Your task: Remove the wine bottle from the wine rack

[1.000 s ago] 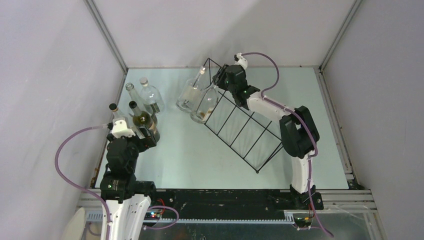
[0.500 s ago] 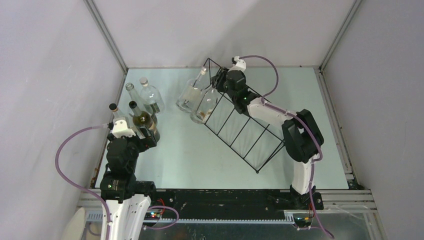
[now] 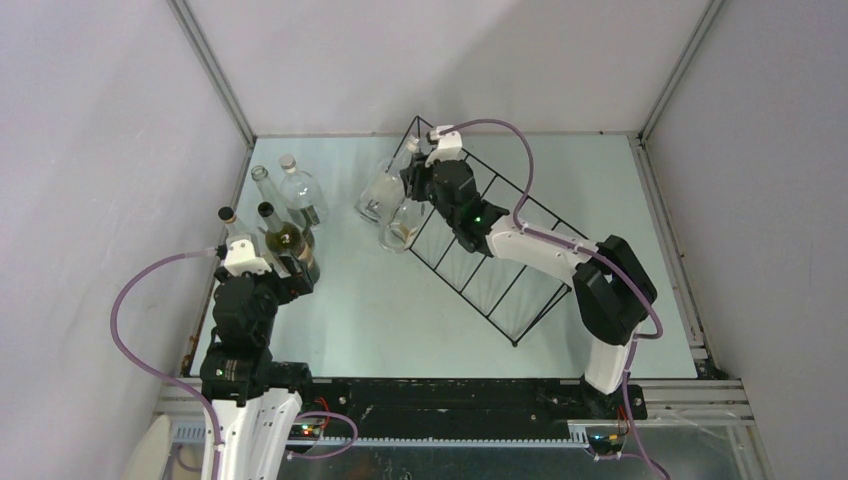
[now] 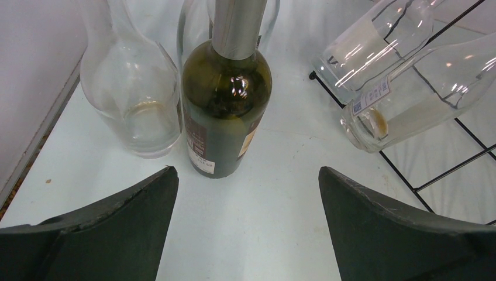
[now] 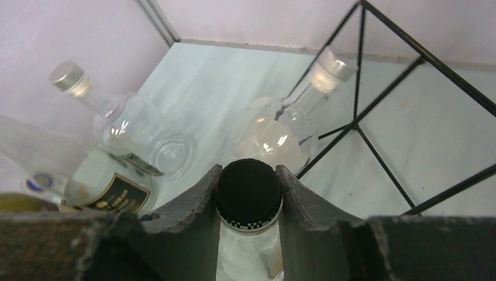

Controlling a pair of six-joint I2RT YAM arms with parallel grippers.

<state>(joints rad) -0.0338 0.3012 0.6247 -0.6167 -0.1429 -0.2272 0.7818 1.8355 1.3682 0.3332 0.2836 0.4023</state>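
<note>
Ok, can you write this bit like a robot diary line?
right gripper: shut on bottle neck | bottle: tipping up out of rack | left gripper: open, empty | next: lift bottle clear

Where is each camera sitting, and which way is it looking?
Top camera: high behind the arms, looking down at the table; both arms show, left pincer near, right pincer at the rack.
Left wrist camera: on the left arm, low, facing a dark green bottle; its open fingers show.
Right wrist camera: on the right arm, looking past its fingers, shut on a black-capped bottle.
Shared: top and left wrist views both show that green bottle; all three show the rack.
</note>
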